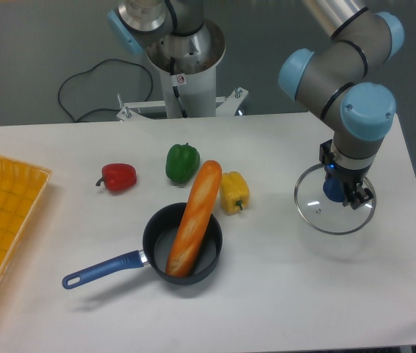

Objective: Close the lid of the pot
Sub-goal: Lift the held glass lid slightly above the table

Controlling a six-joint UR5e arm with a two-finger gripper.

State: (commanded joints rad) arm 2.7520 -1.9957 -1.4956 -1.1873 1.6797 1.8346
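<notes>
The pot (209,259), a small dark saucepan with a long blue handle (101,270), stands at the front middle of the table. A long baguette (193,218) lies slanted in it and sticks out over the far rim. The lid (314,206), a clear glass disc with a metal rim, is held up above the table at the right, well apart from the pot. My gripper (342,188) reaches straight down onto the lid's centre. Its fingers sit against the blue knob (332,190) and look shut on it, and the knob is partly hidden.
A red pepper (118,176), a green pepper (181,162) and a yellow pepper (234,191) lie behind the pot. A yellow tray (2,220) fills the left edge. The robot base (186,66) stands at the back. The table's right edge is close to the lid.
</notes>
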